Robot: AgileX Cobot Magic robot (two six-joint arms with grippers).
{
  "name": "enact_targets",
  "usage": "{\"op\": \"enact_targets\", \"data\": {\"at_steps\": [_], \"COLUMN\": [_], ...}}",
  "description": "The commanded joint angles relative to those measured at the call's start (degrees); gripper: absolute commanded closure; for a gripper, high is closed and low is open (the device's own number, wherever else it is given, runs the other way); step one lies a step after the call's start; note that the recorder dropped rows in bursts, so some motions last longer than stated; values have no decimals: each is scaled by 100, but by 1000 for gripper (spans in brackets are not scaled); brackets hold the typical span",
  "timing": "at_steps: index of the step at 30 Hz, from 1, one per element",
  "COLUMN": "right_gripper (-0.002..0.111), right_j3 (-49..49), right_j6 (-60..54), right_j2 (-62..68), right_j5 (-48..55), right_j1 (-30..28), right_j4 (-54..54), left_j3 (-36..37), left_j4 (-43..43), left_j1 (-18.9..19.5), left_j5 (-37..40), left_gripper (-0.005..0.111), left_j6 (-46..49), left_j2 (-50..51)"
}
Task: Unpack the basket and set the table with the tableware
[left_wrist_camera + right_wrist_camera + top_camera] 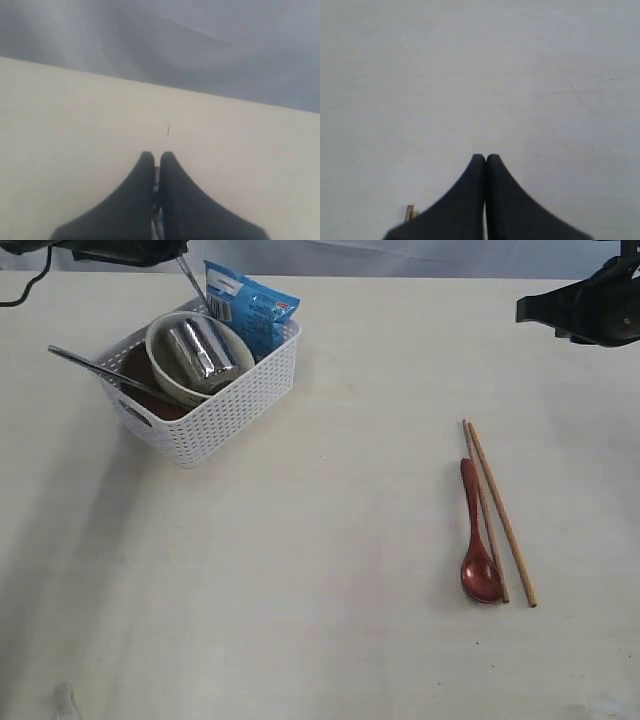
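The white basket (225, 405) stands at the far left of the table (320, 570). It holds the cream bowl (165, 375) with the steel cup (203, 352) lying in it. The reddish-brown plate (133, 368) lies under the bowl, and a blue snack packet (252, 310) stands behind it. One steel utensil (88, 367) pokes out over the basket's left rim. My left gripper (176, 254) (157, 156) is shut on a second thin steel utensil (193, 285) above the basket; fork or knife, I cannot tell. The dark red spoon (478, 545) and the chopsticks (500, 510) lie on the right. My right gripper (530, 308) (485, 157) is shut and empty.
The right arm hangs at the far right edge of the exterior view, above and behind the chopsticks, whose ends (409, 213) show beside its fingers. A grey backdrop lies beyond the table's far edge.
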Motion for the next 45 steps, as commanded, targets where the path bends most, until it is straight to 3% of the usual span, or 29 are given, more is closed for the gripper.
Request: {"op": "enact_targets", "data": {"at_steps": [1, 16, 37, 42, 45], "right_gripper": [109, 109, 109, 108, 108], "right_j3": [-16, -16, -16, -16, -16], "right_j6": [-41, -41, -96, -360, -476], "right_j2": [-3, -3, -3, -3, -3], "right_j5": [-93, -93, -100, -68, -68], "right_j1": [-10, -10, 1, 311, 804], "right_j4": [-18, -18, -18, -18, -18], "left_j3": [1, 1, 27, 748, 1360], "left_j4": [129, 141, 141, 167, 167], "left_j1": [6, 6, 6, 6, 6], "left_j5": [-32, -5, 124, 149, -45], "left_gripper": [107, 107, 107, 107, 107], "left_j6": [108, 121, 155, 559, 700], "left_j2": [-358, -1141, -1489, -1856, -2318]}}
